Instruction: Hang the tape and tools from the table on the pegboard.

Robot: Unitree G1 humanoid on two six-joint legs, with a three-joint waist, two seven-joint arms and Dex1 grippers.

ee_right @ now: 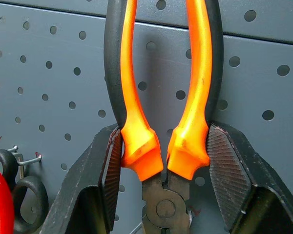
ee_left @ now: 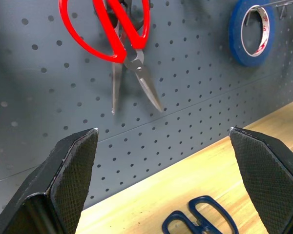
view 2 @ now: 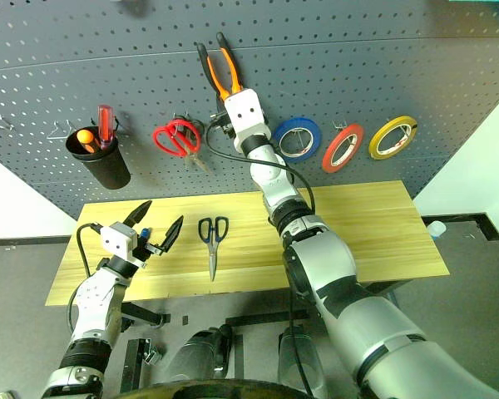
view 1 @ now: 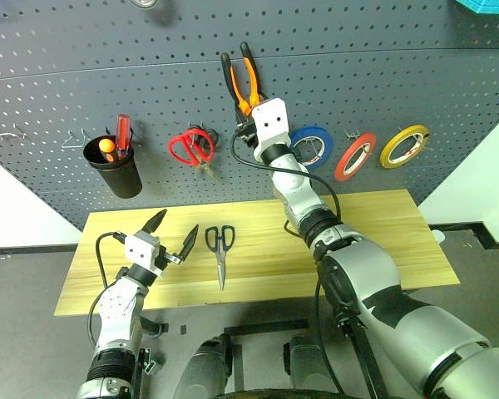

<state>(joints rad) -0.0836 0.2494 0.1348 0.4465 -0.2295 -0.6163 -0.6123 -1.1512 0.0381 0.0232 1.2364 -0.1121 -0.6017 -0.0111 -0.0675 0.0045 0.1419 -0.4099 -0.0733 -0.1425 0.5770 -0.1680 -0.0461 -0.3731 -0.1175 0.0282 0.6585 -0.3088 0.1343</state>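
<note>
Orange-and-black pliers (ee_right: 162, 122) pinched by right fingers (ee_right: 224, 170) against pegboard (view 1: 66, 83); left fingers (ee_left: 73, 175) spread wide, empty.

Long light-wood surface (view 1: 382, 241) with visible grain, set against foot of pegboard (view 1: 58, 83). Dark-handled scissors (view 1: 220, 249) lie flat on it, left of centre, handles toward board, closed blades pointing toward front edge.

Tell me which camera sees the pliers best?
The right wrist view: the pliers loom close, orange handles pinched between the right hand's fingers, against the pegboard. Both eye views show them small, handles up.
</note>
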